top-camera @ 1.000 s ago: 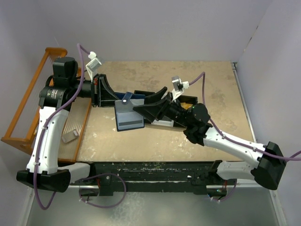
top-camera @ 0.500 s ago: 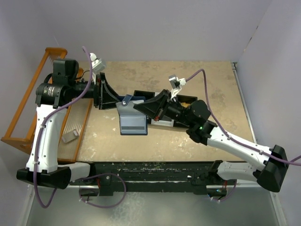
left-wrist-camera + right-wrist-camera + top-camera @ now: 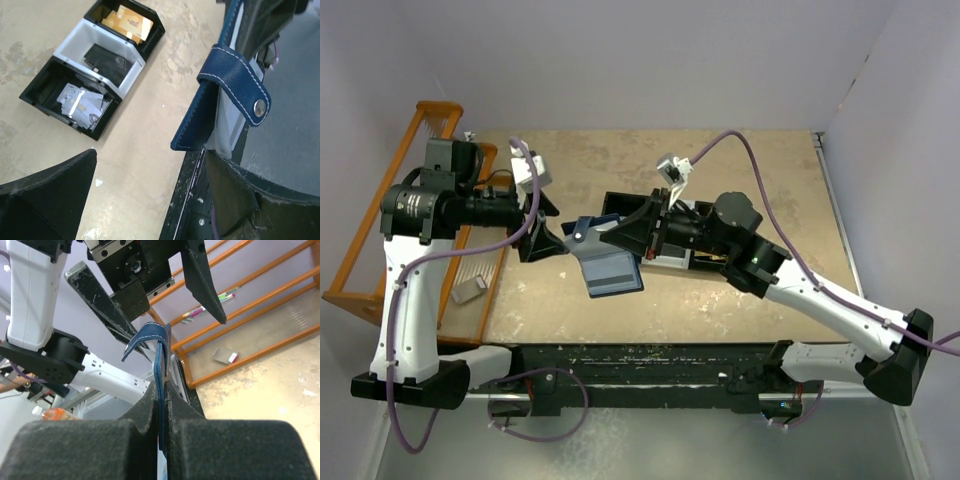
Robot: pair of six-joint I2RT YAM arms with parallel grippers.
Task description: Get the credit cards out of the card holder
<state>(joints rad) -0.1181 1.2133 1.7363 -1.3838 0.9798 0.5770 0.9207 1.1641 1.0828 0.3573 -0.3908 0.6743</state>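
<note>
My right gripper [image 3: 162, 390] is shut on the edge of the navy card holder [image 3: 160, 357], which stands on edge between its pads, strap curling off the top. From above, the card holder [image 3: 615, 270] hangs tilted over the table's middle at my right gripper [image 3: 610, 238]. To its left my left gripper [image 3: 548, 240] stands open and apart from it. In the left wrist view the card holder [image 3: 225, 75] and its snap strap [image 3: 259, 106] hang beyond my left gripper [image 3: 150, 155], touching neither finger. Credit cards [image 3: 127, 22] lie in the tray; whether any sit in the holder I cannot tell.
The black three-compartment tray [image 3: 150, 32] lies on the table with gold, black and silver cards [image 3: 82, 102]; the right arm covers most of the tray [image 3: 620, 203] from above. An orange rack [image 3: 380, 230] at the left edge holds a small grey block [image 3: 470, 290].
My left gripper opened, let go of the card holder and drew back to the left. My right gripper shut on the holder, which now hangs more tilted and slightly nearer.
</note>
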